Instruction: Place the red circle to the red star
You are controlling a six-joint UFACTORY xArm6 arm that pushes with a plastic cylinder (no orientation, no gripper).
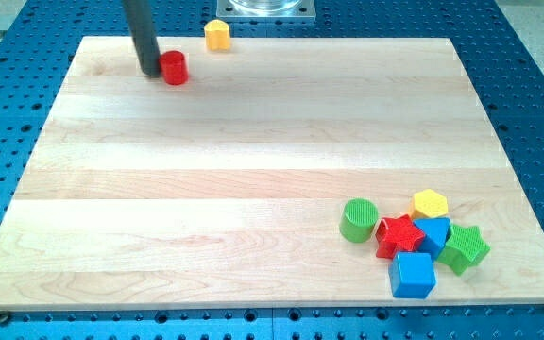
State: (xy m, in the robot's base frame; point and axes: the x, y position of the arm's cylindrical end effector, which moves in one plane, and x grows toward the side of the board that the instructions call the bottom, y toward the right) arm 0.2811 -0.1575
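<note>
Red circle (174, 68) top left, my tip (149, 71) touching its left side; red star (399, 235) far off, bottom right

You have eight blocks in all. All sit on the worktop (253, 189): two red, a circle (174, 68) and a star (399, 235); two green, a cylinder (358, 219) and a star (467, 248); two blue, a cube (412, 275) and another blue block (435, 233); one yellow hexagon (431, 203). The other yellow block (216, 35) sits at the worktop's top edge.
</note>
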